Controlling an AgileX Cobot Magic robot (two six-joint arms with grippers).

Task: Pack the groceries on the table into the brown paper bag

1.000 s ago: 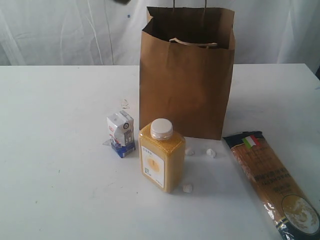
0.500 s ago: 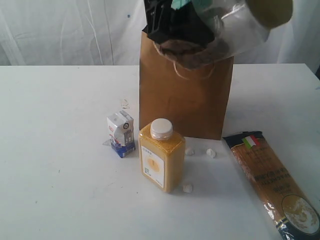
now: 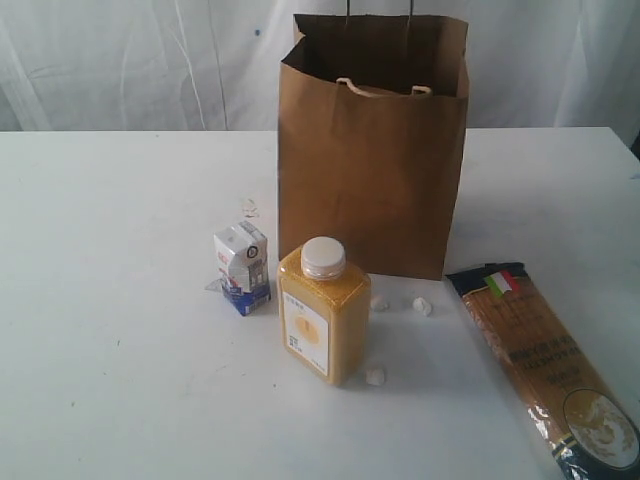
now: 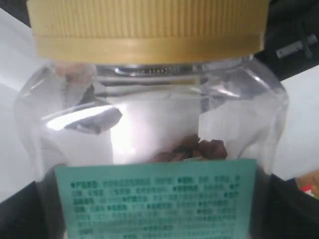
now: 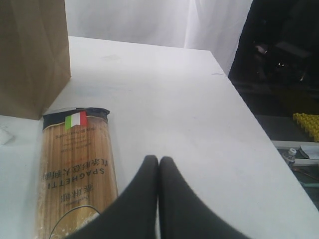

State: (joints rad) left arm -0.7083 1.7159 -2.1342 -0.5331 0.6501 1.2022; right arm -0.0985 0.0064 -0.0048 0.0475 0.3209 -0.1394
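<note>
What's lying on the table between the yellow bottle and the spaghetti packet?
Just a few small white crumbs on otherwise bare tabletop, per the exterior view.

Carton [image 3: 242, 268], bottle [image 3: 322, 315], spaghetti [image 3: 545, 360] before bag [image 3: 373, 150]

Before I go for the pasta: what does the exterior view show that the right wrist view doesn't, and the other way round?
Only the exterior view: the small white-blue carton and yellow white-capped bottle standing in front of the brown paper bag, the bag's open top and handles, and the white crumbs.
Only the right wrist view: the right gripper, jaws shut, beside the spaghetti packet, and the table's far edge with dark clutter beyond.
Both: the packet lying flat next to the bag, and the white table.
</note>
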